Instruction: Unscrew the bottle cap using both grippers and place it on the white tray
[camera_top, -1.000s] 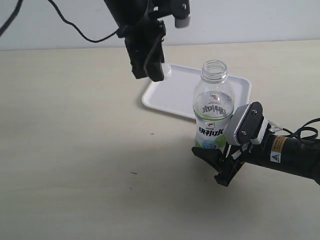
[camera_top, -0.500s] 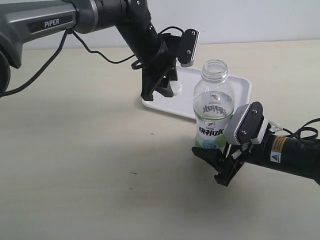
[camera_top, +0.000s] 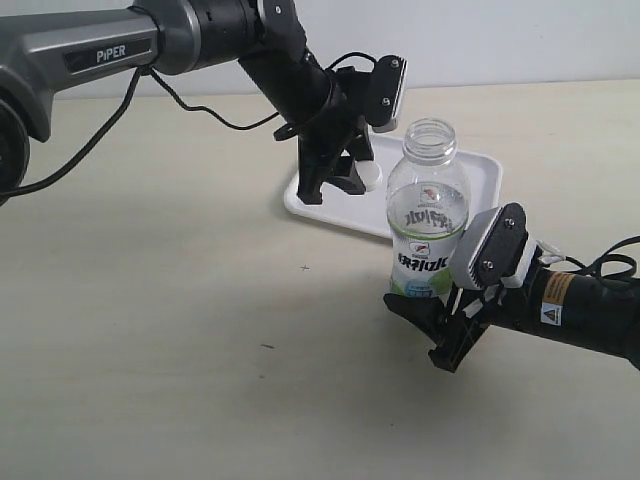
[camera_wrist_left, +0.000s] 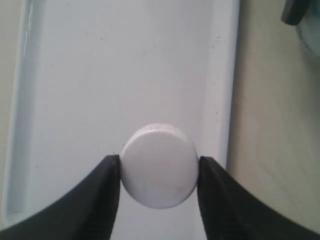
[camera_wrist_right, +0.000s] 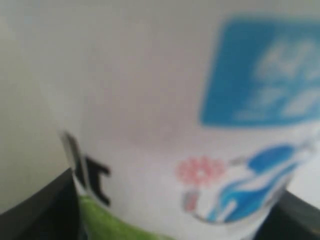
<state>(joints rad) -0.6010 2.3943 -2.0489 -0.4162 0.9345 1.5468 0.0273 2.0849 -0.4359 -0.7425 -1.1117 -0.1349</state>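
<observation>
Two hands are being seen over a pale surface (camera_top: 150, 350). The bottle cap (camera_top: 371, 177) is being clenched by the left hand (camera_top: 340, 183), which is being reached in from the left on a grey arm marked PIPER. In the left wrist view the bottle cap (camera_wrist_left: 159, 172) is being pinched on both sides by the left hand (camera_wrist_left: 159, 167), each black finger being pressed against the ribbed side. The round white top is being turned toward the camera. The cap is being held over the white tray (camera_wrist_left: 100, 75), just beside one of its long raised rims. The cap is not touching the tray floor.

The bottle (camera_top: 428, 225) is being kept upright on the surface, with its threaded neck uncovered. It is standing in front of the white tray (camera_top: 480, 180), whose near rim is being hidden behind it. The lower body of the bottle is being grasped by the right hand (camera_top: 440, 320), which is carrying a white-grey block (camera_top: 490, 250) and a yellow warning sticker (camera_top: 552, 290). In the blurred right wrist view the label of the bottle (camera_wrist_right: 165, 115) is filling the picture, and dark fingers (camera_wrist_right: 40, 210) are being pressed against it at either side.
</observation>
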